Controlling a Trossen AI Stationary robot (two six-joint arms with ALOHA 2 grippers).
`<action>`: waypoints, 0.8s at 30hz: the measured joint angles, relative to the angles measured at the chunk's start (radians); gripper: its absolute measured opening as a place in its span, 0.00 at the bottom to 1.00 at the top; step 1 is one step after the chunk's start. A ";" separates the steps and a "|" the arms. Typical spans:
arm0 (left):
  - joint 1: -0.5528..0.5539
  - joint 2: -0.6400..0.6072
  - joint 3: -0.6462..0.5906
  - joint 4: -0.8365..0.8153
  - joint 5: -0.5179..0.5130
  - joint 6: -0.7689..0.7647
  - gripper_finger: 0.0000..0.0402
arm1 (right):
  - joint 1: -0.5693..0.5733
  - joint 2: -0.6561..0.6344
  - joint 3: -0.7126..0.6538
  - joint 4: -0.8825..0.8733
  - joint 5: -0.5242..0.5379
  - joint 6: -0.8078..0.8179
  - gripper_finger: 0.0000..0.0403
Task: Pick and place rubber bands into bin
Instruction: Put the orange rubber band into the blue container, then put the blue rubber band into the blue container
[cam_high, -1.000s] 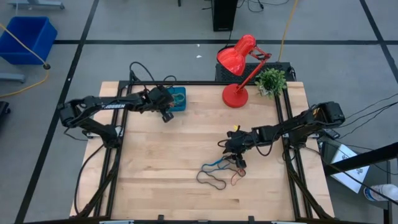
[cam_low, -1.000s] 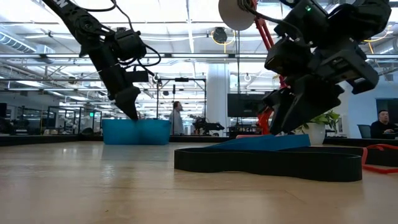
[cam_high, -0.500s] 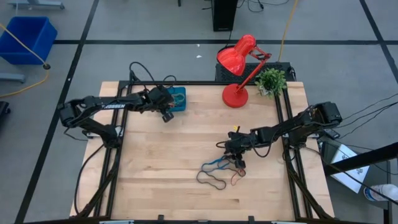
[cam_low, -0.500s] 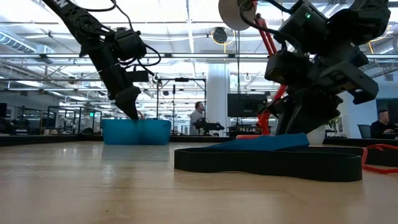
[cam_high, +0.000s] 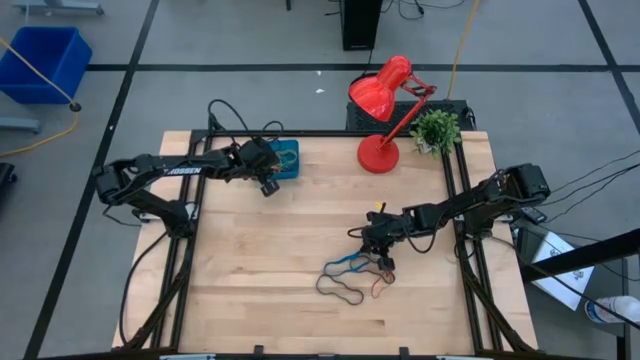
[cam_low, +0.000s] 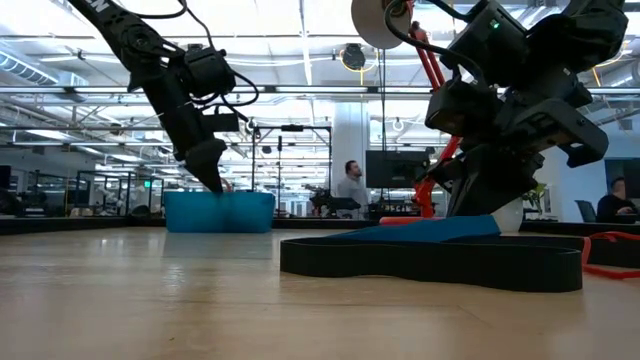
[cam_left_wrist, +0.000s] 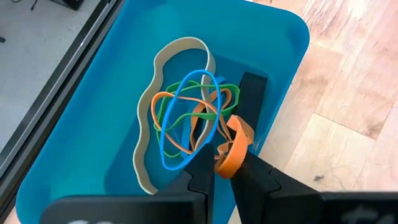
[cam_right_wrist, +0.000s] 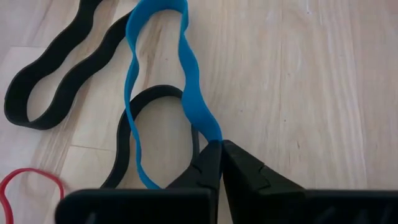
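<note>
A: Right wrist view first: how is the blue band (cam_right_wrist: 163, 81) being taken?

B: It is pinched at one edge by the right gripper (cam_right_wrist: 221, 155), whose jaws are pressed together on the thin strip. The band lies flat on the table (cam_right_wrist: 298, 74), partly over a black band (cam_right_wrist: 149, 134), so the black one may be dragged along when the blue one is lifted.

A: How should these bands be expected to handle?

B: As very light, limp loops. No shape will be held once they are raised; a dangling, swinging loop should be expected, and a shallow pinch on so thin a strip could slip. A bite across the full width of the strip is judged safest.

A: And what else is left near the front edge of the table?

B: A second black band (cam_high: 342, 291) and a thin red band (cam_high: 380, 283) are seen loose just beside the right gripper, toward the front edge.

A: Farther back?

B: The bin (cam_left_wrist: 81, 124) sits at the back-left corner, with tan, green, orange and blue bands (cam_left_wrist: 186, 115) already tangled inside. The left gripper (cam_left_wrist: 225, 168) is held over it; an orange band (cam_left_wrist: 233, 149) is caught between its narrowly parted jaws, whether gripped or merely hanging cannot be told.
</note>
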 joint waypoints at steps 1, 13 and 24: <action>0.000 0.000 0.000 0.000 0.000 -0.006 0.14 | 0.000 0.000 0.000 0.000 0.000 0.000 0.01; 0.000 -0.003 0.000 0.001 -0.001 0.002 0.41 | 0.000 0.000 0.000 0.001 0.003 0.000 0.00; 0.000 -0.078 0.000 -0.004 -0.059 0.011 0.47 | 0.000 -0.022 0.001 0.073 0.010 -0.024 0.00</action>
